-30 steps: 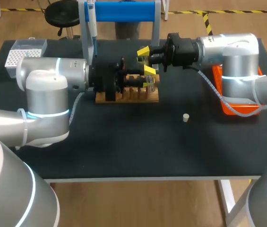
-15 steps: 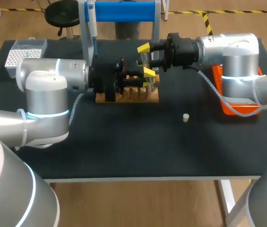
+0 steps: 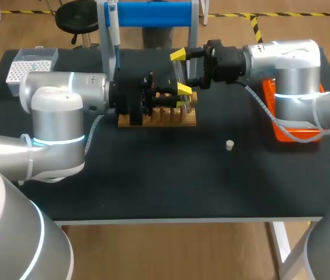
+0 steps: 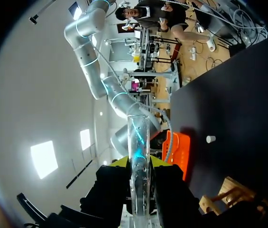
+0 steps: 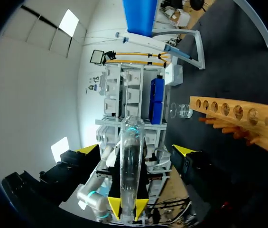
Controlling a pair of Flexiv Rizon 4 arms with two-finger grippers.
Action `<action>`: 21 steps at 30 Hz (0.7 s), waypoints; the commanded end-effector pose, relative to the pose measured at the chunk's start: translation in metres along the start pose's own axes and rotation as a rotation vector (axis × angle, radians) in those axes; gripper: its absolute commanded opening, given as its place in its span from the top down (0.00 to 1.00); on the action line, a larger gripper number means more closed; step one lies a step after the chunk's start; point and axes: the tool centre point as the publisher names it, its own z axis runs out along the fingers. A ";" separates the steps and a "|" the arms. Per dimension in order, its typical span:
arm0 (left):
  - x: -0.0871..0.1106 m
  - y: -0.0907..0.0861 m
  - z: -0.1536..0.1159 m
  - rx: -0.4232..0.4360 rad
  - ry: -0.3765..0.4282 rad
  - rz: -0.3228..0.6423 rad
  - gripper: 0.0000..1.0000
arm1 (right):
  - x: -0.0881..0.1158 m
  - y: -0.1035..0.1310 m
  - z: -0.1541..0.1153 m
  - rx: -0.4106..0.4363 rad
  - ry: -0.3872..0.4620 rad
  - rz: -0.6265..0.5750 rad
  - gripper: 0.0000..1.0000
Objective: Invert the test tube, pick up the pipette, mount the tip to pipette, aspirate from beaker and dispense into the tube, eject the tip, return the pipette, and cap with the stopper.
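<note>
A clear test tube (image 3: 179,76) is held about level just above the wooden rack (image 3: 156,118). My left gripper (image 3: 173,99) is shut on its near part; in the left wrist view the tube (image 4: 138,156) runs straight out between the left gripper (image 4: 138,183). My right gripper (image 3: 181,72) is open wide, one yellow tip above the tube and one below, neither touching it. The right wrist view shows the tube (image 5: 130,161) free between the spread right gripper (image 5: 136,151). The white stopper (image 3: 229,144) lies on the table. The pipette (image 3: 113,35) hangs on the blue stand (image 3: 147,13).
An orange bin (image 3: 287,131) sits under my right arm at the table's right side. A tip box (image 3: 27,65) is at the back left corner. A small glass beaker (image 5: 181,110) stands beyond the rack (image 5: 238,118) near the stand.
My right gripper has opened from shut to wide and let go of the tube. The left gripper keeps its hold on the tube; neither arm has shifted much.
</note>
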 end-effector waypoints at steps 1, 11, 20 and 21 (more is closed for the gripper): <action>0.000 0.000 0.001 -0.001 0.000 0.002 1.00 | 0.013 -0.018 -0.021 -0.074 -0.176 -0.377 0.00; 0.000 0.000 0.001 -0.001 0.000 0.002 1.00 | 0.009 -0.032 -0.071 -0.147 -0.288 -0.731 0.00; 0.000 0.000 0.001 -0.001 0.000 0.002 1.00 | -0.030 -0.045 -0.082 -0.171 -0.416 -1.011 0.00; 0.000 0.000 0.001 -0.001 0.000 0.002 1.00 | -0.035 -0.045 -0.082 -0.165 -0.428 -1.016 0.00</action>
